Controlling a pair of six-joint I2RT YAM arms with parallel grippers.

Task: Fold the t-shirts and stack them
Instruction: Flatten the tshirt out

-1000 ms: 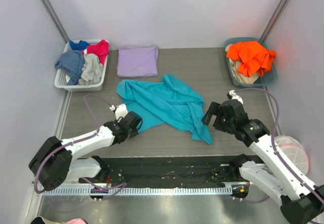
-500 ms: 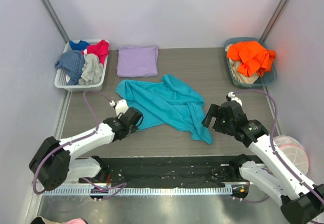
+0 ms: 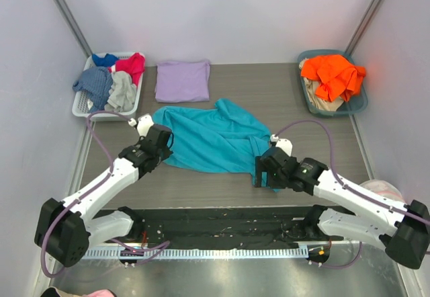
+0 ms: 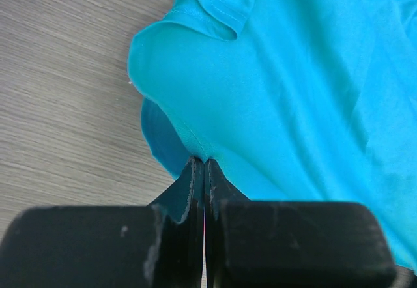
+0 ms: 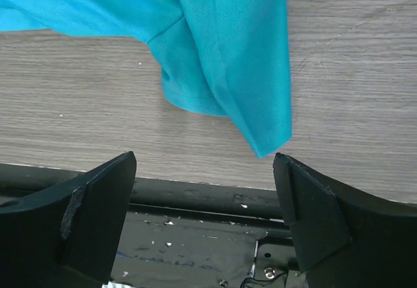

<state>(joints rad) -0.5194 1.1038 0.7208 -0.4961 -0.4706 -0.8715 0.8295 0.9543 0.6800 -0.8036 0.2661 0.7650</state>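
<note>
Cloth of the teal shirt lies rumpled mid-table, well short of folded. The left gripper is clamped tight on a thin pinch of its left edge, and the right gripper is poised with jaws wide apart over its near right corner, gripping nothing. Likely trouble: the left pinch is so slight that a hard pull could slip the fabric free. If the right jaws close a little too near they would catch only the table, or take two layers where the corner is doubled, so the shirt would spread crooked. Its surface is a smooth, thin knit in bright turquoise, heaped in soft ridges through the middle, with one hemmed flap turned over at the far left and a pointed corner trailing toward the near right. Beyond it the lavender shirt sits folded square at the far side, left of centre and apart from the teal one; the stack seems due there
</note>
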